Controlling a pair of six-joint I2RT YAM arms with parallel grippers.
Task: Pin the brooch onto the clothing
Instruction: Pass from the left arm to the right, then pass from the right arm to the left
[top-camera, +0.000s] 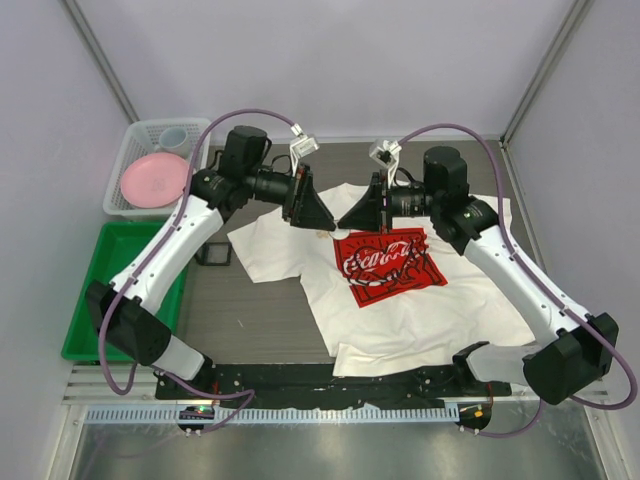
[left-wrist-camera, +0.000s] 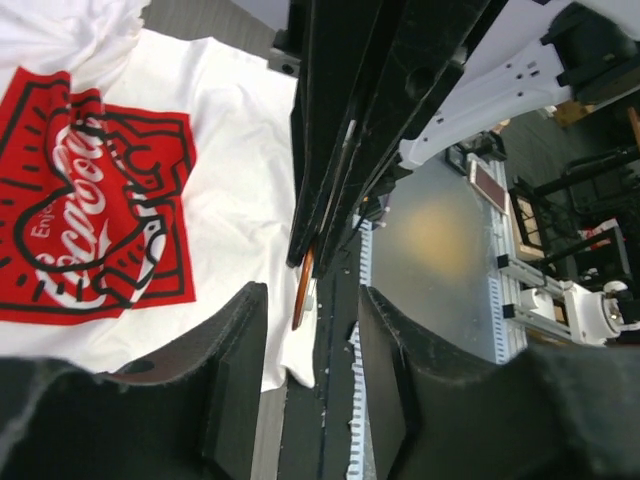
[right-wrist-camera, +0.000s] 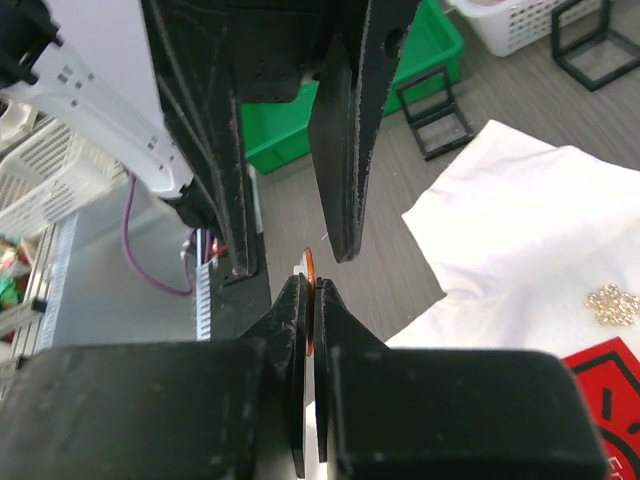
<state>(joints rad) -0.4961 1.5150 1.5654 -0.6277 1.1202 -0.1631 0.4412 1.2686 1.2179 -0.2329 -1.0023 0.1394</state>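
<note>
My right fingers (right-wrist-camera: 288, 325) are pressed together on a thin copper-coloured piece (right-wrist-camera: 308, 264), flat and seen edge-on. My left fingers (left-wrist-camera: 235, 370) are spread, matte black, facing it. The white T-shirt (top-camera: 400, 310) lies rumpled on the grey surface (top-camera: 250, 310), red square print (top-camera: 388, 265) up. The right wrist view and the top external view show the brooch (right-wrist-camera: 612, 303), a glittery gold cluster on the white cloth near the print.
</note>
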